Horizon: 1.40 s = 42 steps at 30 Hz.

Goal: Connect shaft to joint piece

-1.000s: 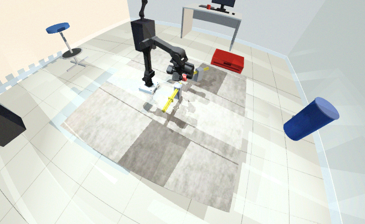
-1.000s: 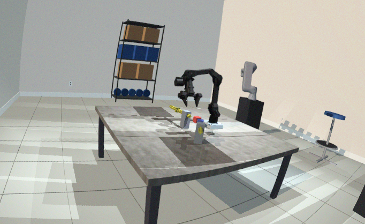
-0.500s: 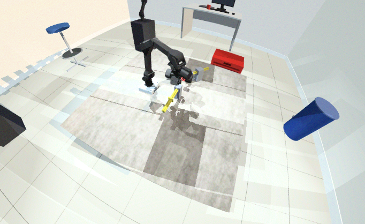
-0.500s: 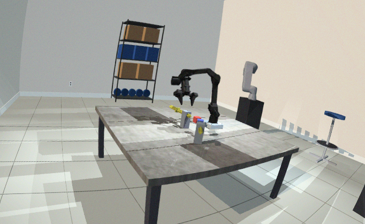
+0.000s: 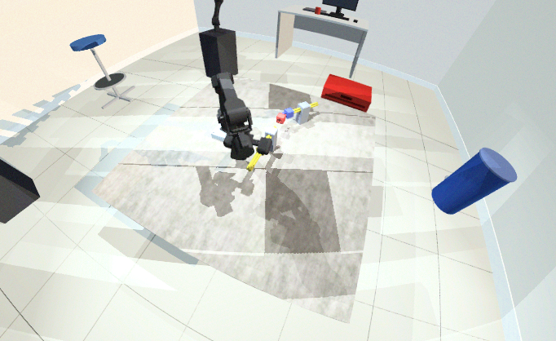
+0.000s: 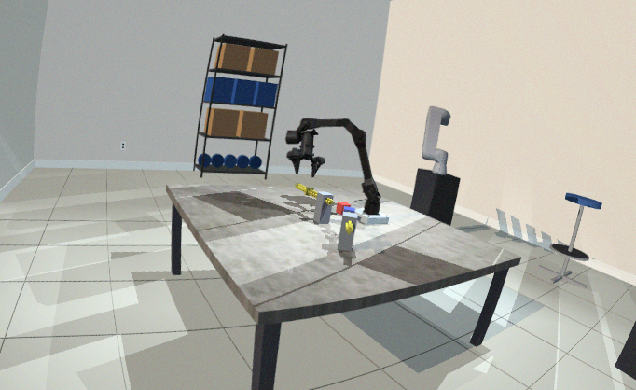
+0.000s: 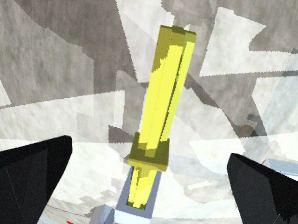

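My gripper [image 6: 305, 174] [image 7: 151, 154] is open and empty above the second yellow shaft [image 5: 253, 161] [image 6: 305, 188] [image 7: 165, 100], which lies between the fingers in the wrist view, well below them. A yellow collar [image 7: 149, 157] sits on that shaft outside its grey block [image 5: 271, 136] [image 6: 321, 214]. The first shaft [image 5: 314, 104] [image 6: 350, 227] sits in the other grey block [image 5: 303, 114] [image 6: 345, 240]. On its end are a blue hinge part [image 5: 288, 112] and the red square joint piece [image 5: 280, 117] [image 6: 342, 208]. The red piece is angled towards the second block, apart from the shaft. Its opening's exact alignment cannot be told.
The arm's pale base [image 6: 374, 218] stands on the table [image 6: 282, 261] beside the blocks. In the top view the arm hangs over the second block's side. A red box [image 5: 346, 92], a blue cylinder [image 5: 468, 183] and a stool [image 5: 88, 42] stand away from the table.
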### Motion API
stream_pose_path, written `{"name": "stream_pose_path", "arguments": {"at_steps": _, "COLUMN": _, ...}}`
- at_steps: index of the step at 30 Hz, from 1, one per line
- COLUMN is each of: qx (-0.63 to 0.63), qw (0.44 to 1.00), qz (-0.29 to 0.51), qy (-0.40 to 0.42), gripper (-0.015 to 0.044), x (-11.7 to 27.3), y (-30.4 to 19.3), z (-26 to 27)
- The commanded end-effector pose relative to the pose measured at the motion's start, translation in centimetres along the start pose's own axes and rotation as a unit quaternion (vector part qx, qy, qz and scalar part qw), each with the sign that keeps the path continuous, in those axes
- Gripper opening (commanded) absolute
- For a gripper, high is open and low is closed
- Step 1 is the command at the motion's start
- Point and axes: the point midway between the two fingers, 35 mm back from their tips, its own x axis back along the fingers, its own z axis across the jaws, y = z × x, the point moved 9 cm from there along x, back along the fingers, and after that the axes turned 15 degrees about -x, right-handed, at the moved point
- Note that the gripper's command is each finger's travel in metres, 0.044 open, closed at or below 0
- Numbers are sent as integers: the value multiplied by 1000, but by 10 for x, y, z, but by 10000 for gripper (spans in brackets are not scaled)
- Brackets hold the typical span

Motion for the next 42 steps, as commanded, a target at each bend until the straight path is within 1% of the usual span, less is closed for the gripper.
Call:
{"name": "stream_pose_path", "arguments": {"at_steps": 1, "qx": 17, "qw": 1000, "qz": -1, "qy": -2, "gripper": 440, "x": 1, "y": -2, "z": 3}}
{"name": "stream_pose_path", "arguments": {"at_steps": 4, "qx": 14, "qw": 1000, "qz": -12, "qy": -3, "gripper": 440, "x": -3, "y": -3, "z": 3}}
{"name": "stream_pose_path", "arguments": {"at_steps": 13, "qx": -30, "qw": 988, "qz": -149, "qy": 13, "gripper": 440, "x": -58, "y": -16, "z": -1}}
{"name": "stream_pose_path", "arguments": {"at_steps": 15, "qx": -37, "qw": 985, "qz": -169, "qy": 20, "gripper": 440, "x": -66, "y": -19, "z": -3}}
{"name": "stream_pose_path", "arguments": {"at_steps": 22, "qx": -38, "qw": 984, "qz": -171, "qy": 21, "gripper": 440, "x": -68, "y": -19, "z": -3}}
{"name": "stream_pose_path", "arguments": {"at_steps": 42, "qx": -38, "qw": 984, "qz": -171, "qy": 21, "gripper": 440, "x": -96, "y": -9, "z": -3}}
